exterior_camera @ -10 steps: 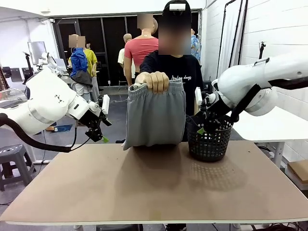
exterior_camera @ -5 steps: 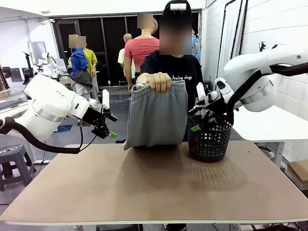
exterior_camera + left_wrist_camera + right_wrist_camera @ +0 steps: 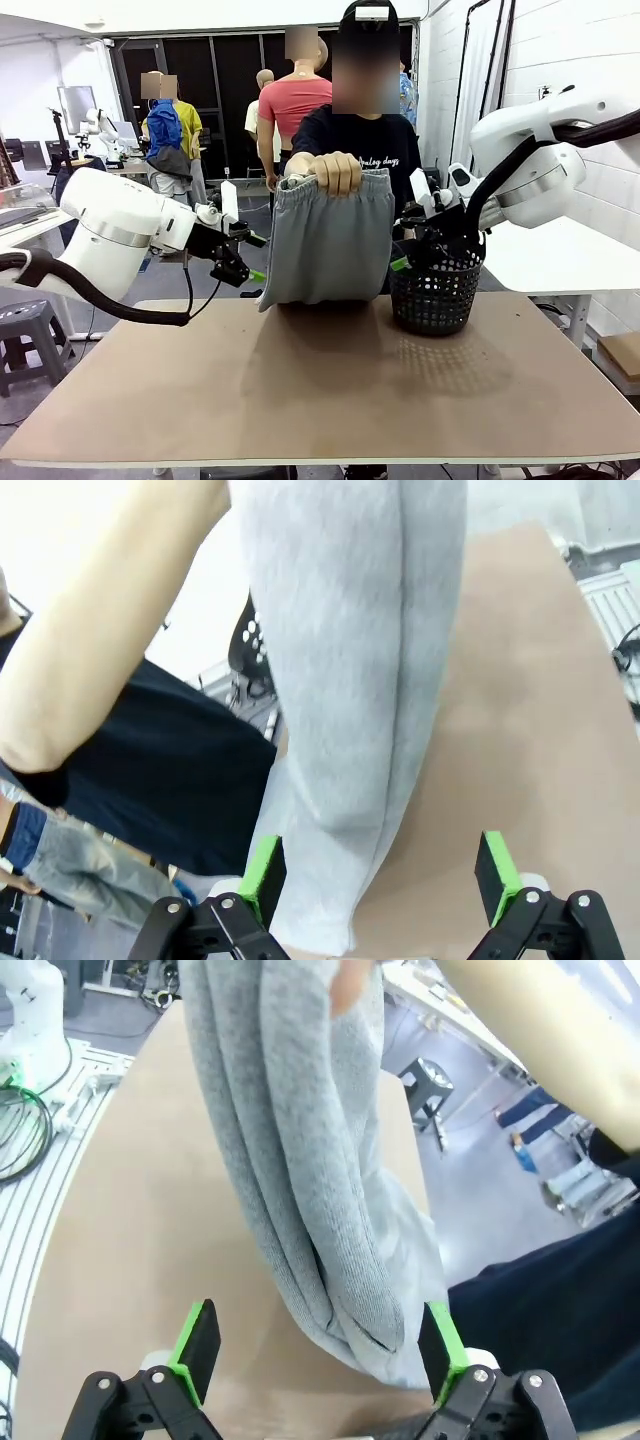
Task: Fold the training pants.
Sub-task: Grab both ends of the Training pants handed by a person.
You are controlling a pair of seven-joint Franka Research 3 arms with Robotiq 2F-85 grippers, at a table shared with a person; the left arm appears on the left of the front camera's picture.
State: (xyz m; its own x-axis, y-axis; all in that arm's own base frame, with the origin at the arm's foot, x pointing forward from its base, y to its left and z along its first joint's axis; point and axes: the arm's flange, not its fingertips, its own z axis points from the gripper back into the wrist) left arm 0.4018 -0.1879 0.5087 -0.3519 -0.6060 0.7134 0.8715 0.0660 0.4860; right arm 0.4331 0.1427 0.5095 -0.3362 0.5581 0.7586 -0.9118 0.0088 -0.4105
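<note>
Hanging by the waistband from the person's hand (image 3: 335, 172), the training pants (image 3: 325, 240) drop to the far edge of the table (image 3: 320, 400), apparently so that both side edges face you. Your left gripper (image 3: 257, 257) waits just beside one edge and your right gripper (image 3: 402, 248) just beside the other, above the black mesh basket (image 3: 435, 300). Both have their fingers spread wide and hold nothing. In each wrist view the grey fabric lies between the green pads (image 3: 262, 870), probably lined up for a pinch on either side.

Blk mesh basket (image 3: 436, 300) on tbl (image 3: 300, 392).
</note>
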